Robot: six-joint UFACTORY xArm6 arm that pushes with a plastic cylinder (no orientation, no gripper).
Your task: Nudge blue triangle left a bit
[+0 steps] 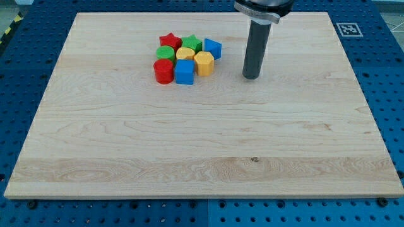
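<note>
approach step: my tip (251, 77), a bare rod with no fingers to report, stands right of the blue triangle (212, 48); next move should be a short leftward push.

I'm seeing a pale wooden board (189, 139) showing matt grain, glossy plastic-looking blocks like the blue triangle (212, 48), and my dark rod looking smooth.

Rod (259, 38) cut off by view's top edge, so arm above not seen. Green cylinder (166, 53) partly hidden behind red cylinder (163, 70). Green star (192, 43) partly covered by yellow blocks (185, 53); the left one's shape can't be told. Board (202, 164) bottom corners inside view's bottom edge.
</note>
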